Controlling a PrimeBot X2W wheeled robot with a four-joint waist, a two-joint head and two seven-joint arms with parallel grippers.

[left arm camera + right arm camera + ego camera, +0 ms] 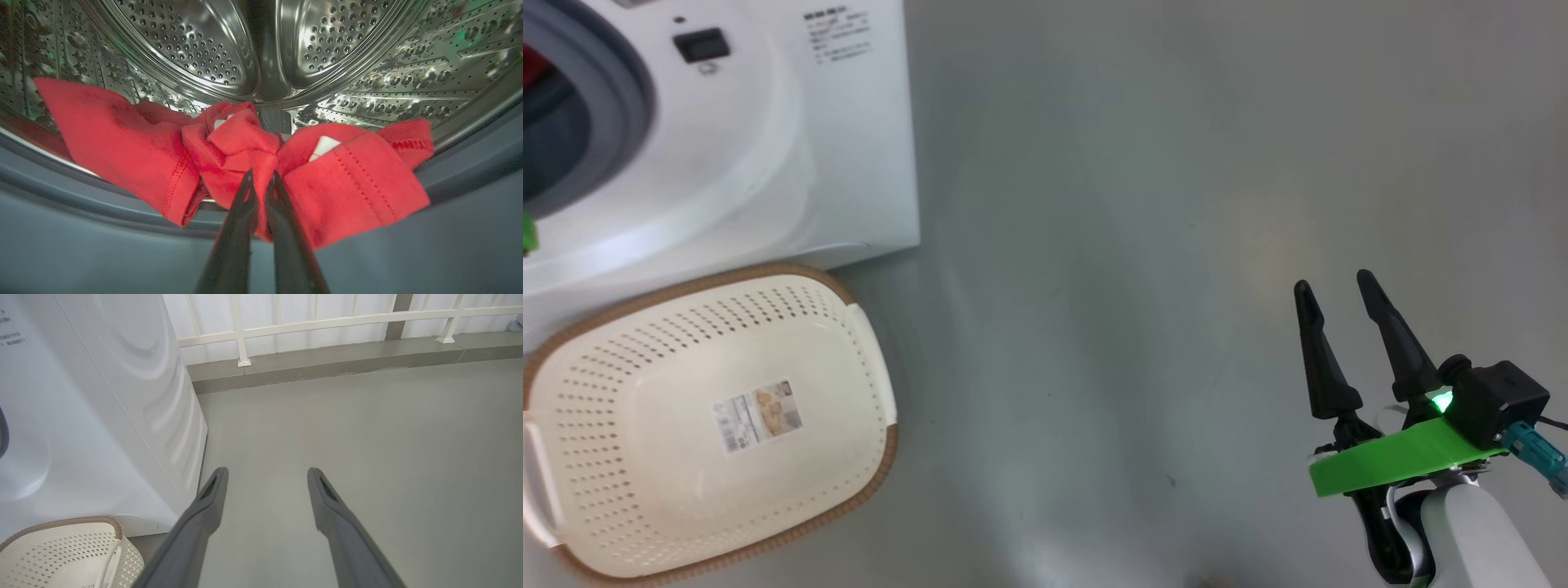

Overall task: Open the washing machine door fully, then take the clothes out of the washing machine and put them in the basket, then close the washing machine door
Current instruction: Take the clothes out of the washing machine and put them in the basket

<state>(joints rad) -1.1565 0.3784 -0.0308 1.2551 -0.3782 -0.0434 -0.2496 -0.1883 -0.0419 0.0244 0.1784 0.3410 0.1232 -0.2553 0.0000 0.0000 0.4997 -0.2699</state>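
1. The left gripper (261,176) is pinched shut on a middle fold of the clothes (351,179).
2. The clothes look soft, light, floppy; they lie bunched at the drum (184,41) mouth. A thick fold should hold better than a hem.
3. The right gripper (1332,281) hangs open over the floor (1135,245).
4. The basket (727,278) sits just before the washer (849,163).
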